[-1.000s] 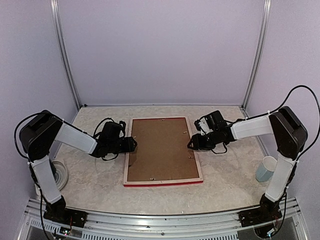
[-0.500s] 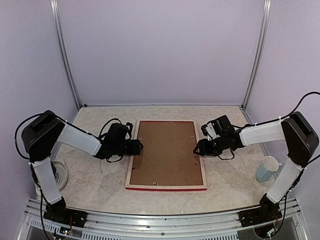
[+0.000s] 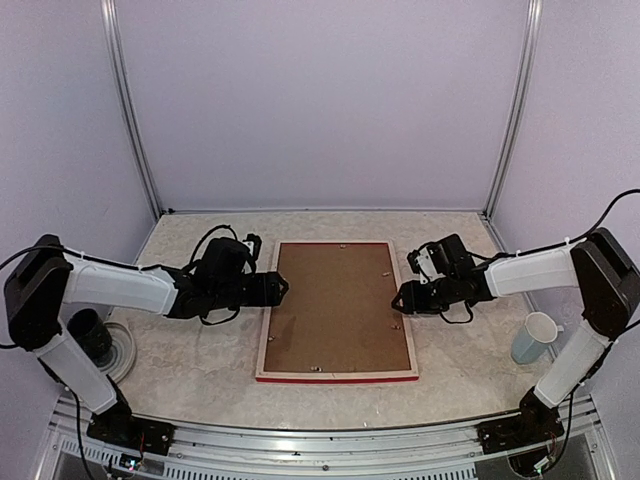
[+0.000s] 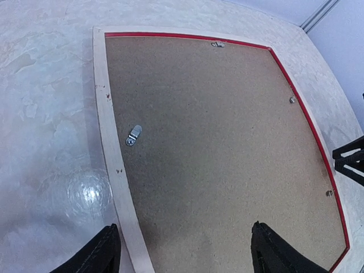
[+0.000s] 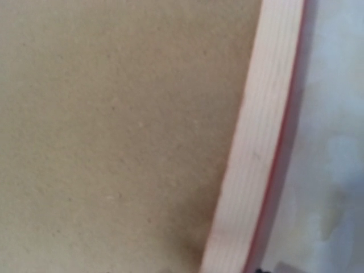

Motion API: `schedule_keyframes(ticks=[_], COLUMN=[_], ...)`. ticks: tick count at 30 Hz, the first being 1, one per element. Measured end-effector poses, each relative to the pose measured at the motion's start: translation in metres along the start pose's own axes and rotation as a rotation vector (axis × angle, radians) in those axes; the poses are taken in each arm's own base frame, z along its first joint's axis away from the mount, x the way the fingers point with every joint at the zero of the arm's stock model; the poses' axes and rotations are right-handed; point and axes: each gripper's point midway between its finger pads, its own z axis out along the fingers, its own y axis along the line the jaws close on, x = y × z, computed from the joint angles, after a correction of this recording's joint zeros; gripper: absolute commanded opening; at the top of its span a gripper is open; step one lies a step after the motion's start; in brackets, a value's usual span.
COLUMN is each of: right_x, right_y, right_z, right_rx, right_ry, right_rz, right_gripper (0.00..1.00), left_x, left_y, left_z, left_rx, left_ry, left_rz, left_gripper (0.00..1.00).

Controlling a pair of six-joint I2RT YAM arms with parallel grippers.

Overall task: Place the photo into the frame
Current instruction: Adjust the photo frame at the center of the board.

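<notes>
- The frame (image 3: 337, 377) lies flat, face down, in the middle of the marbled table (image 3: 200, 370). Its brown backing board (image 3: 338, 308) faces up and only a thin red line shows along the near edge.
- The left gripper (image 3: 280, 290) is raised at the frame's left side, about halfway along it.
- From the left wrist, the jaws stand spread wide and hold nothing. One of the fingers (image 4: 105, 253) is over the table just outside the pale wood edge (image 4: 108, 125), the other is over the backing board (image 4: 227, 148), and the edge runs between them.
- A small metal turn-clip (image 4: 134, 135) sits on the board close to that edge, with more little clips dotted round the rim.
- The right gripper (image 3: 398, 298) is right up against the frame's right side, opposite the left one.
- The right wrist camera is pressed in close and shows only blurred board (image 5: 114, 125) and the pale edge strip (image 5: 256, 142) with its red line beyond. Whether those jaws are spread or pinching cannot be told.
- Off to the right, well apart from the frame, a pale mug (image 3: 533, 337) stands upright.
- At far left, a white round dish (image 3: 125, 350) sits near the left arm's base.
</notes>
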Motion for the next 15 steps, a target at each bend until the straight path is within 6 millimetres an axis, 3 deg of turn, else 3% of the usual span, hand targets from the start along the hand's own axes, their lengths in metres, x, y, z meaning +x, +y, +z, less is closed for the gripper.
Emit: schedule_keyframes(ticks=[4, 11, 15], right_x=[0.006, 0.007, 0.006], right_y=[-0.002, -0.001, -0.001], right_z=[0.002, 0.003, 0.003], right_rx=[-0.005, -0.021, -0.021], right_ry=[0.002, -0.008, -0.017], right_rz=[-0.015, -0.042, -0.049], right_gripper=[0.49, 0.41, 0.33], left_x=[0.023, 0.084, 0.095], left_y=[-0.005, 0.002, 0.005], left_z=[-0.013, -0.027, -0.032], left_rx=[-0.033, -0.131, -0.167], left_ry=[0.051, 0.202, 0.227], left_rz=[0.026, 0.092, 0.102], left_gripper=[0.78, 0.78, 0.77])
